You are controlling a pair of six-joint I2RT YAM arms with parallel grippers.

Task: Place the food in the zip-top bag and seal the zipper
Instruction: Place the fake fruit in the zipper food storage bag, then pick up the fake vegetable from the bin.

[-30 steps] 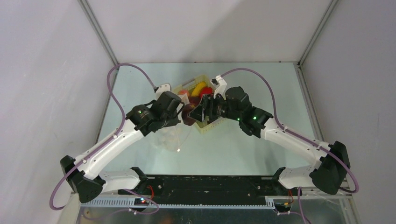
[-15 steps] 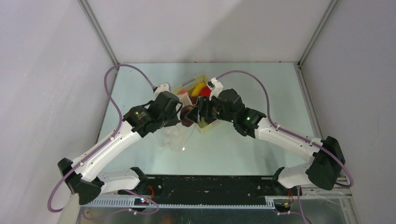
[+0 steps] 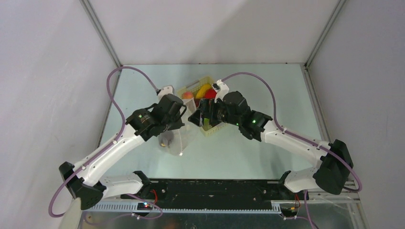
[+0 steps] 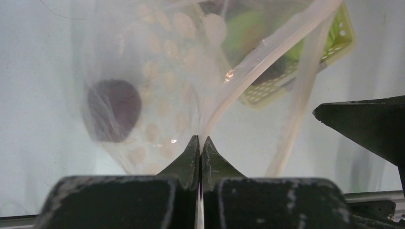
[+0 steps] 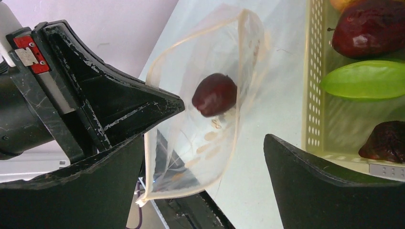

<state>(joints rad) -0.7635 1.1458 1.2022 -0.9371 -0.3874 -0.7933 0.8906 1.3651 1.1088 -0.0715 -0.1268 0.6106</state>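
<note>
My left gripper [image 4: 199, 139] is shut on the zipper [image 4: 267, 47] at the mouth edge of the clear dotted zip-top bag [image 4: 162, 81] and holds it open above the table. One dark red apple [image 4: 114, 117] lies inside the bag; it also shows in the right wrist view [image 5: 215, 94]. My right gripper [image 5: 205, 176] is open and empty beside the bag's mouth [image 5: 191, 36]. In the top view the bag [image 3: 177, 143] hangs below my left gripper [image 3: 183, 123], with my right gripper [image 3: 197, 118] next to it. More food stays in the basket: banana [image 3: 203, 89], red pepper [image 3: 210, 93], peach [image 3: 187, 95].
The pale yellow slotted basket [image 5: 313, 95] stands just right of the bag and holds two dark red fruits [image 5: 367, 28] [image 5: 387, 140] and a green one [image 5: 367, 78]. It sits at the table's middle back [image 3: 210, 130]. Grey walls enclose the table.
My right gripper held a dark red apple at the bag's mouth; it has opened and the apple now lies in the bag. The bag hangs lower.
</note>
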